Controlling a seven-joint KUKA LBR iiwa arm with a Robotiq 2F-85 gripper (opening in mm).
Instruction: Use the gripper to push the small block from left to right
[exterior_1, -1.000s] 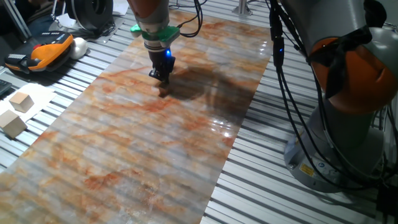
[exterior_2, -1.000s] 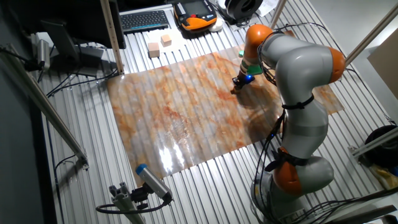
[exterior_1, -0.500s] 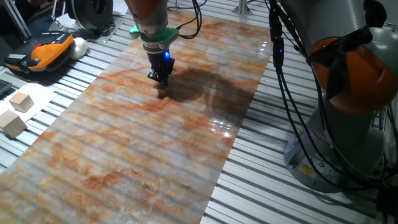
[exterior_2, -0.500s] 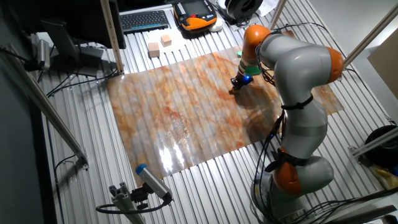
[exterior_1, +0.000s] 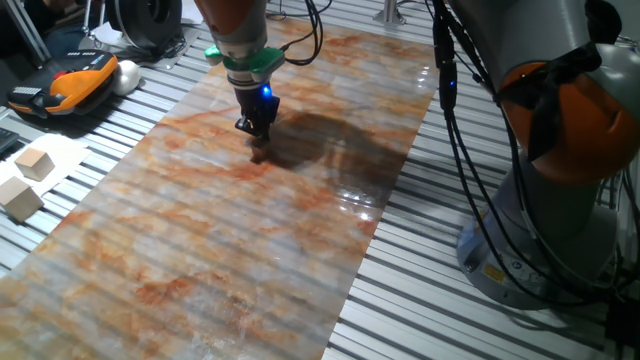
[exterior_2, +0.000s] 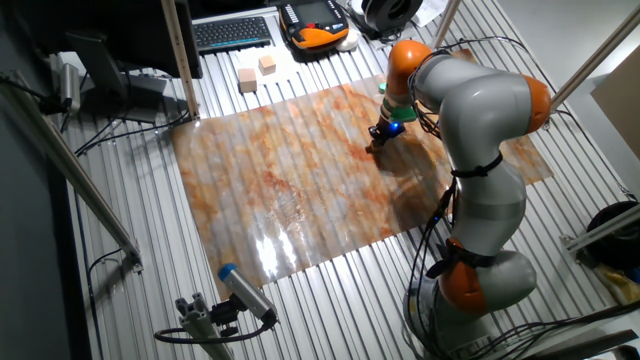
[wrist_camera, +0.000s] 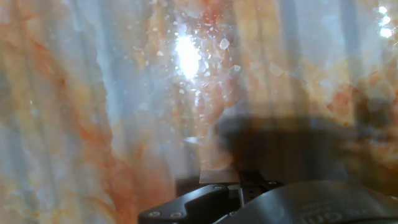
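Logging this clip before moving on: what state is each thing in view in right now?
Black two-fingered claw: low over the marbled orange-grey sheet, blue light on; shut.
Tiny tan wooden cube: on the sheet, just ahead of the fingertips.
Two larger pale wooden blocks: off the sheet, apart from the claw.

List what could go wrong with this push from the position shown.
1. The small block is tiny and sits right at the tip of the gripper, so it could slip sideways off the narrow fingers.
2. The fingertips hang very close to the marbled sheet and might drag on it.
3. The hand view barely shows the block, so contact is hard to confirm.
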